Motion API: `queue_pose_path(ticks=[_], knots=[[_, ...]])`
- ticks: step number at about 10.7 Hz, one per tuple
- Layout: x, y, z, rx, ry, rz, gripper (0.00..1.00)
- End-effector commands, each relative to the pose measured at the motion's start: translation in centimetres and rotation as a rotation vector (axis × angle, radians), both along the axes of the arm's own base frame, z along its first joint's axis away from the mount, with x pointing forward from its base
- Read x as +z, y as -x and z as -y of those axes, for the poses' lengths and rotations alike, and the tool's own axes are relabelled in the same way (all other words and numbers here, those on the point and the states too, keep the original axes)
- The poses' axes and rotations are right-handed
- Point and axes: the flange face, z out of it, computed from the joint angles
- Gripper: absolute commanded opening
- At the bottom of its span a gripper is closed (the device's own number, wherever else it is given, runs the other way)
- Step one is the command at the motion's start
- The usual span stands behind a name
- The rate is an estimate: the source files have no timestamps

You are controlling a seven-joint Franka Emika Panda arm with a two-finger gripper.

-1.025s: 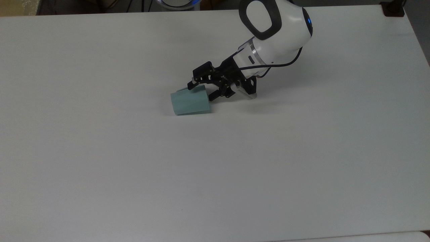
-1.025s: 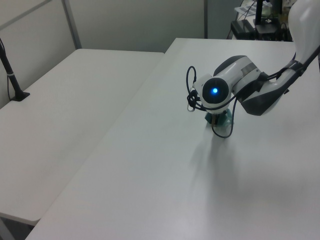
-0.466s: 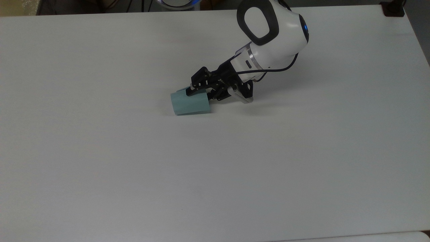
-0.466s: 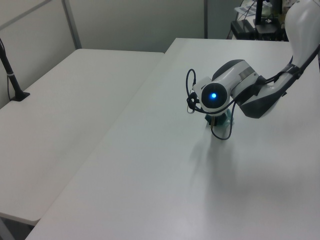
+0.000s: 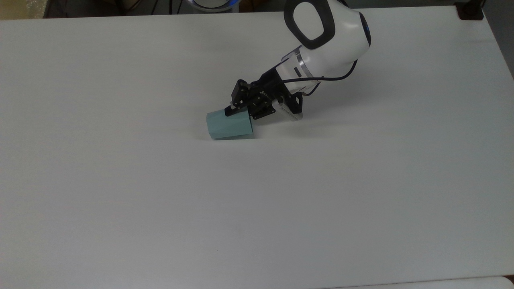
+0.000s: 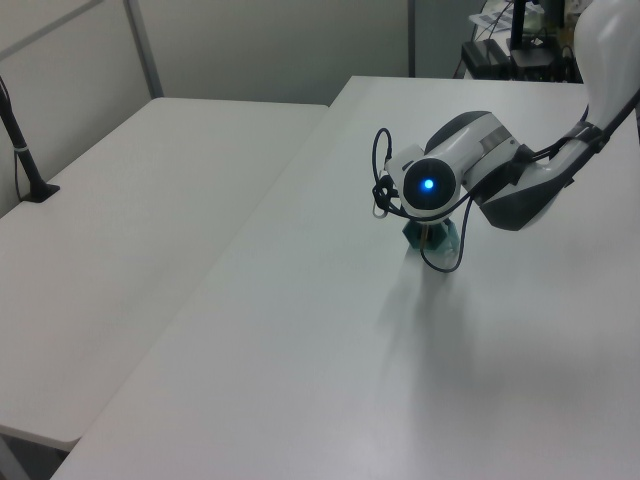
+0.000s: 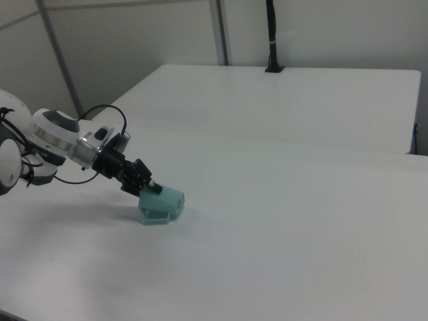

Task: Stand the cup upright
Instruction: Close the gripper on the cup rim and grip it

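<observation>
The pale teal cup [image 5: 228, 125] lies on its side on the white table [image 5: 257, 208], its wider open end turned to the top view's right. My gripper [image 5: 241, 111] reaches down from the right at a slant and is shut on the cup's wall at that open end. In the right view the gripper [image 7: 148, 188] pinches the upper rim of the cup [image 7: 164, 204], with the cup's loop handle underneath against the table. In the left view the arm's wrist [image 6: 428, 186] covers most of the cup [image 6: 411, 233].
A second white table [image 6: 150, 190] stands beside this one, seen at the back of the right view as well [image 7: 287, 93]. A black post is clamped to its edge [image 6: 20, 140]. Another black clamp [image 5: 470, 11] sits at the top view's far right corner.
The fingers, spread around the cup's open end a second ago, have shut on its wall. The cup has shifted slightly to the top view's right and turned a little.
</observation>
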Motion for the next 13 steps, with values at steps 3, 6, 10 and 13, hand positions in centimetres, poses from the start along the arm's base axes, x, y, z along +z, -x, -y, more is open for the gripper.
queue_pose_path(ticks=[3, 6, 10, 13], knots=[[-1.5, 0.3, -0.3, 0.005, -0.004, -0.008, 0.00], [2.4, 0.1, -0.2, 0.006, -0.024, 0.010, 0.00], [8.4, -0.3, -0.1, 0.021, -0.084, 0.015, 0.00], [11.8, 0.1, 2.0, -0.018, -0.148, -0.085, 0.00]])
